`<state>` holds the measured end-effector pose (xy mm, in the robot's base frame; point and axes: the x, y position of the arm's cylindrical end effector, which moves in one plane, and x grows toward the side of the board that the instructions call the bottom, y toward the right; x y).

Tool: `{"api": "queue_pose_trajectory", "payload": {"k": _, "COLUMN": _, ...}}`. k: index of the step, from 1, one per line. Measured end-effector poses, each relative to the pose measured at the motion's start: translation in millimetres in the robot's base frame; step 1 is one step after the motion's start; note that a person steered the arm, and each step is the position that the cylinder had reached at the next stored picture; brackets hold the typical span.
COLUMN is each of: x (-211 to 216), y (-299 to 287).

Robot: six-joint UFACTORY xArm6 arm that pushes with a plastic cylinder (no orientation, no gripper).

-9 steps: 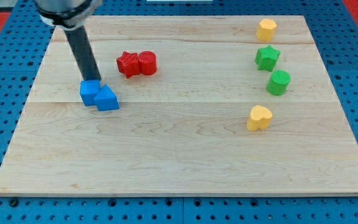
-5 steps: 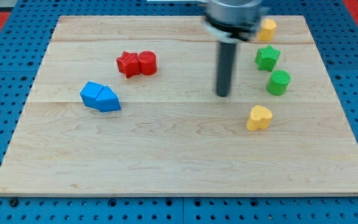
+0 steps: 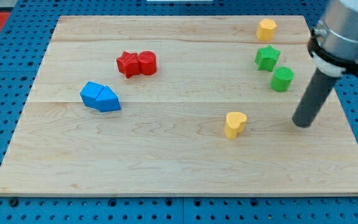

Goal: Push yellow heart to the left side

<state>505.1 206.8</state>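
The yellow heart (image 3: 235,124) lies on the wooden board (image 3: 166,162), right of centre and low in the view. My tip (image 3: 302,124) rests on the board well to the heart's right, at about the same height in the view, with a clear gap between them. The dark rod rises from the tip toward the view's upper right.
A yellow block (image 3: 266,28) sits at the view's top right. A green star (image 3: 266,58) and a green cylinder (image 3: 282,79) lie below it. A red star (image 3: 128,63) touches a red cylinder (image 3: 147,63) upper left. Two blue blocks (image 3: 100,97) touch at the left.
My tip swept from the blue blocks across the board to the right side. The yellow heart has shifted left and slightly down. The green cylinder has shifted slightly right.
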Motion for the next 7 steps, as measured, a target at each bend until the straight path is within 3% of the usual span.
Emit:
{"api": "queue_pose_trajectory", "payload": {"k": 1, "x": 9.8, "y": -55.1}}
{"api": "queue_pose_trajectory", "payload": {"k": 2, "x": -14.1, "y": -122.8}}
{"api": "queue_pose_trajectory", "payload": {"k": 3, "x": -12.2, "y": -170.7}}
{"api": "queue_pose_trajectory", "payload": {"k": 4, "x": 1.1, "y": -155.5}}
{"api": "queue_pose_trajectory", "payload": {"k": 6, "x": -3.4, "y": -290.0}}
{"api": "queue_pose_trajectory", "payload": {"k": 7, "x": 21.9, "y": -286.6}}
